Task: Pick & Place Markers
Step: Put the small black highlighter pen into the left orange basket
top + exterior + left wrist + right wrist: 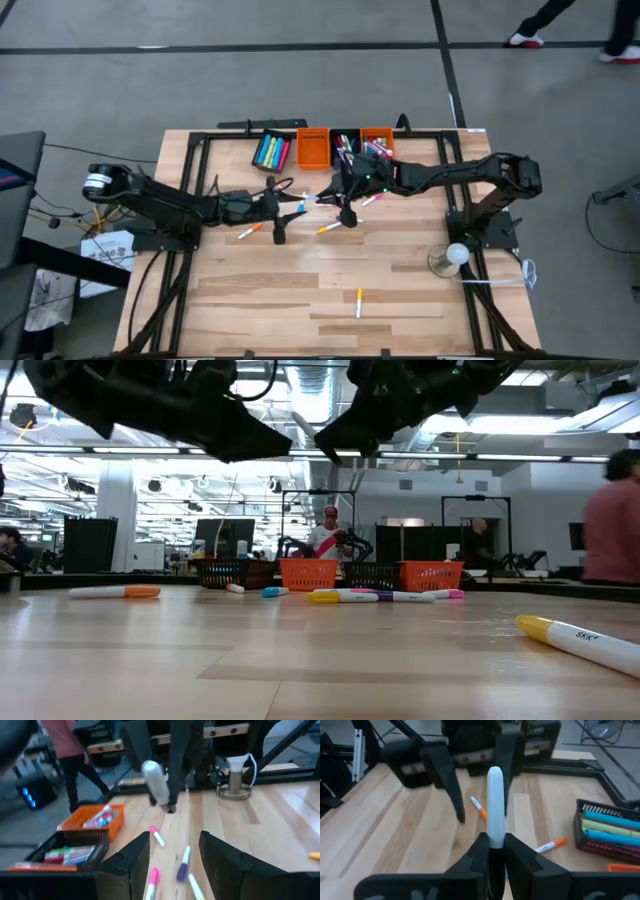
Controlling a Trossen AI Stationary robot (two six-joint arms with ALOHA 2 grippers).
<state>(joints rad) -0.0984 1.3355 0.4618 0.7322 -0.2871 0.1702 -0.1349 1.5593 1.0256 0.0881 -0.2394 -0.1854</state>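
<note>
My right gripper [495,851] comes in from the table's right and is shut on a white-bodied marker [495,805], held above the middle of the table [300,290]. The same marker [156,785] shows in the left wrist view, ahead of my left gripper [175,857]. That gripper stands open, faces the marker from the left and holds nothing. Loose markers lie flat on the wood: an orange one [248,231], a yellow one [328,229] and another yellow one [359,300] nearer the front edge. My right gripper pinches one end of the white marker [495,839] between its two fingers [479,851]. The fingers come from the table's right, slanting slightly down, and lie along the marker. The rest of the marker sticks straight out past the fingertips toward my left gripper, lifted clear of the table.
Several small bins stand in a row at the far edge: a black one with markers [271,150], an orange one [313,147], another black one [347,145] and another orange one [377,140]. A white bulb-shaped thing on a round base [450,258] stands at the right. People move beyond the table.
</note>
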